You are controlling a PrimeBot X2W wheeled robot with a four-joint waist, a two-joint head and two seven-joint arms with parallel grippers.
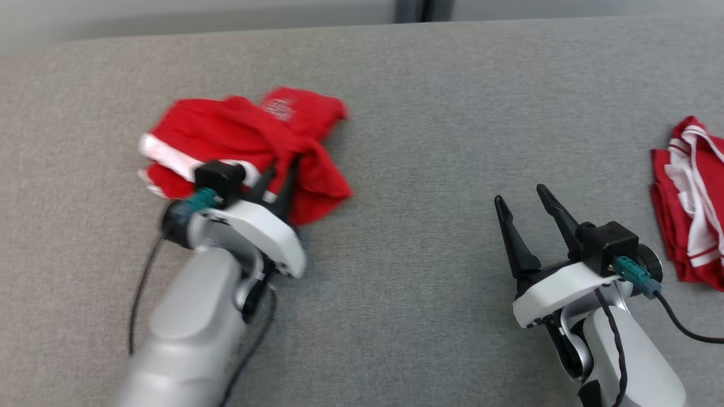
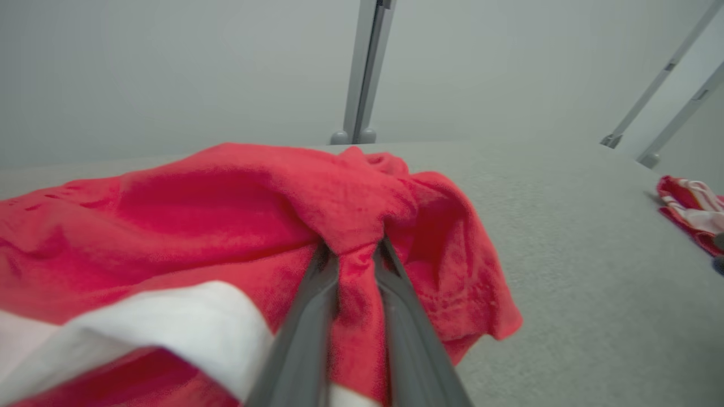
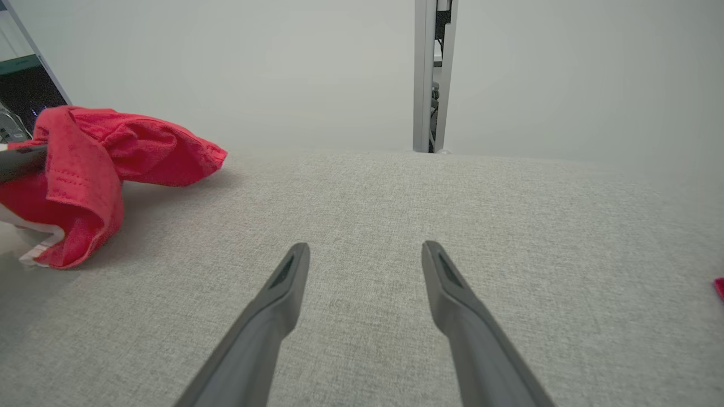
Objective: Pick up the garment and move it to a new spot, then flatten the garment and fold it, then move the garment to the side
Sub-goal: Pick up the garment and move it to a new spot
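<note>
A crumpled red garment (image 1: pixel 237 141) with white trim lies at the left of the grey surface; it also appears in the left wrist view (image 2: pixel 226 226) and at the left of the right wrist view (image 3: pixel 96 164). My left gripper (image 1: pixel 283 169) is shut on a fold of it, red cloth pinched between the two fingers (image 2: pixel 317 316). The pinched part looks lifted slightly, with cloth hanging at the right side. My right gripper (image 1: pixel 523 195) stands open over bare surface at the lower right, well apart from the garment, its fingers (image 3: pixel 283 294) holding nothing.
A second red and white garment (image 1: pixel 690 203) lies bunched at the right edge of the grey padded surface (image 1: pixel 430 113), small in the left wrist view (image 2: pixel 690 212). A pale wall and a metal post (image 3: pixel 432 73) stand behind the far edge.
</note>
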